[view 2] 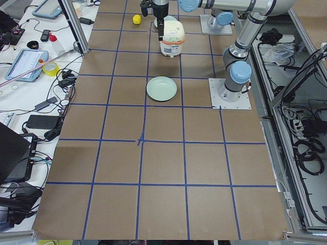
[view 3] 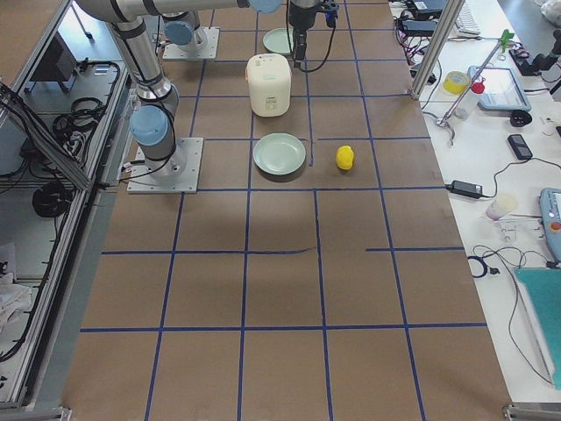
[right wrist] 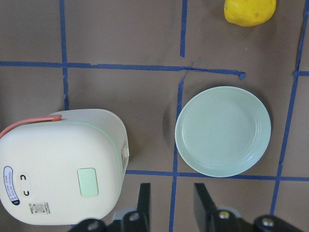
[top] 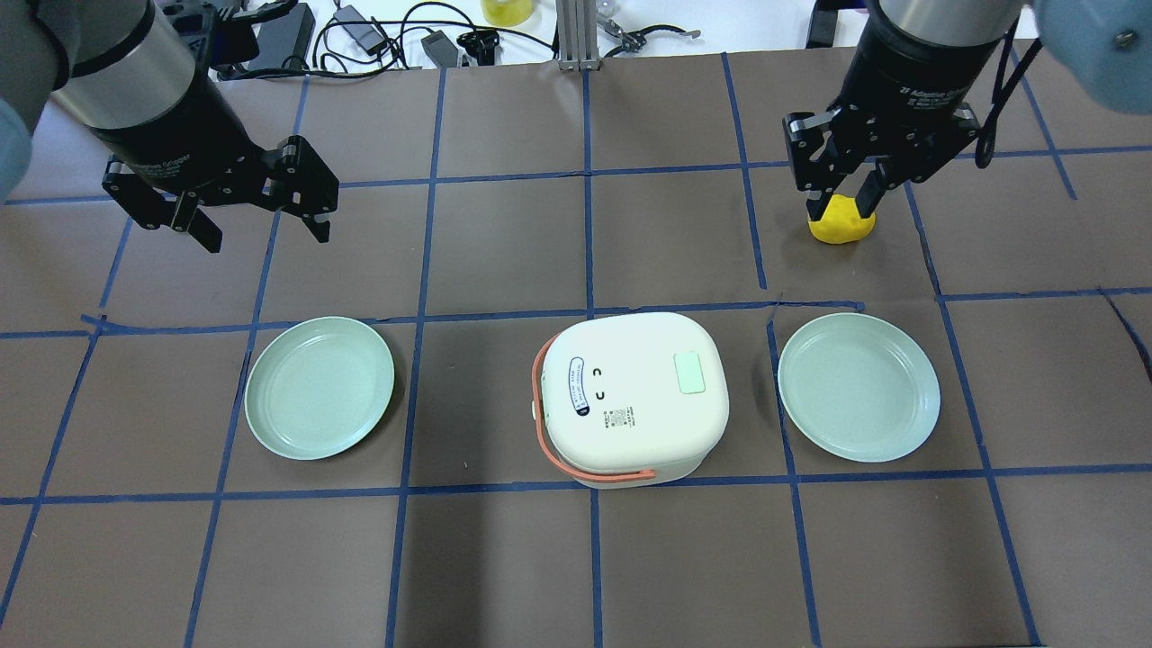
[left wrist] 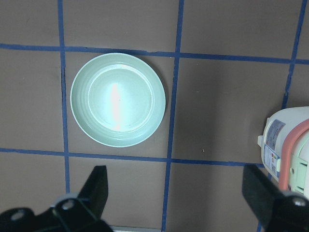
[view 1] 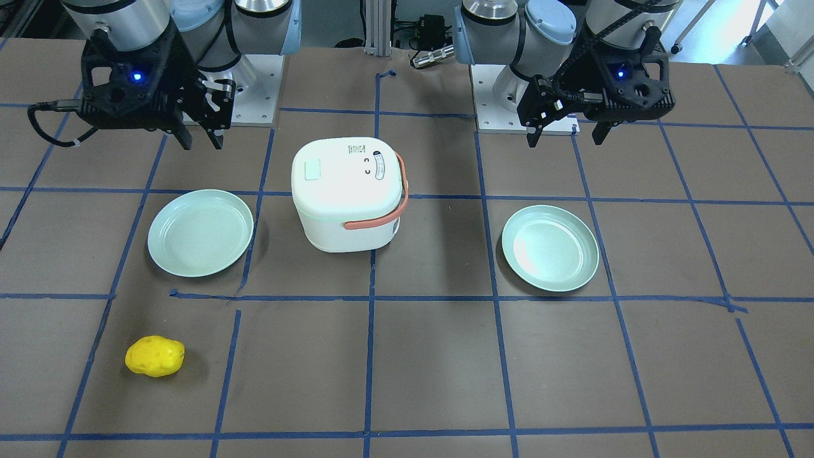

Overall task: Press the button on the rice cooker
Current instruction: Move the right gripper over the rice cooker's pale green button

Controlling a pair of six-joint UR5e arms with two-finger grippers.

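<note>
- While both arms hang over the bench, the rice cooker (top: 630, 396) stands lid shut about midway between the bench's two ends. It is nearer the robot's edge than the operators' edge.
- One pale green plate (top: 319, 387) lies on its left and another plate (top: 859, 387) on its right, each apart from it.
- The left gripper (top: 265, 229) is spread wide and empty, above the bench near the left plate.
- The right gripper (top: 841, 193) has a narrower gap and grips nothing. The yellow lump (view 1: 154, 356) lies on the bench beyond it, near the operators' edge.
- The pale green pad (top: 689, 372) on the lid's right half looks like the button, so the right arm is better placed.
- The shell looks like smooth, rigid, light plastic. A straight downward push with one fingertip should be safe, while a slanted one may skid the cooker.
- If bracing is needed, the salmon strap handle (top: 540, 405) or a side wall would serve.
</note>
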